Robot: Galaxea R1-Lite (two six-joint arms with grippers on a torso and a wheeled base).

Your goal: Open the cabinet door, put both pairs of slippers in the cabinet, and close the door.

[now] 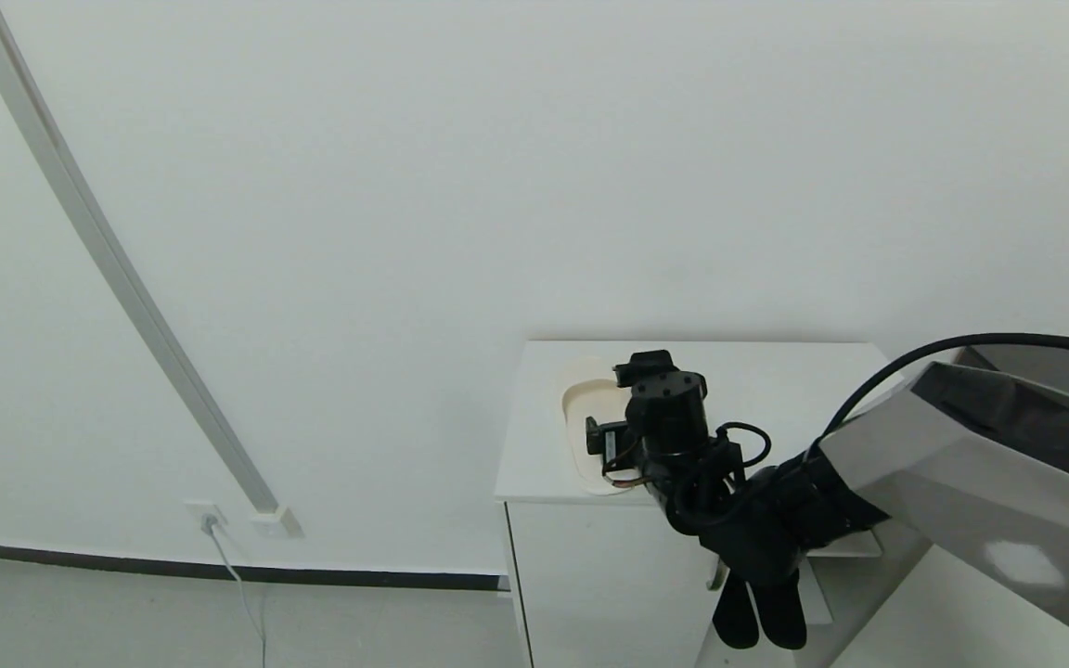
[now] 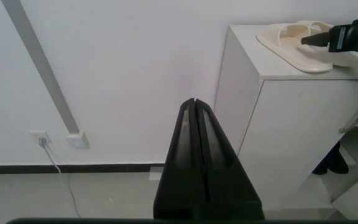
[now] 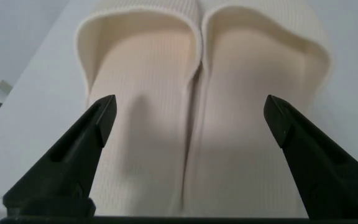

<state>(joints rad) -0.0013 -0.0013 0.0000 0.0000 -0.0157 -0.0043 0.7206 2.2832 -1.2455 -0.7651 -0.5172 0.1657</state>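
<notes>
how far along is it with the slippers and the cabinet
Done: the cabinet is open, its shelf showing, and a dark pair seems to be inside already. In hand: the right end effector sits open around the cream slippers on the cabinet top, not yet gripping. Left: grasp that pair, put it inside, close the door.

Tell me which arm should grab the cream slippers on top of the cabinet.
Right. The right gripper, open, straddles the cream slippers on the cabinet top; the left gripper is shut, off to the cabinet's side.
</notes>
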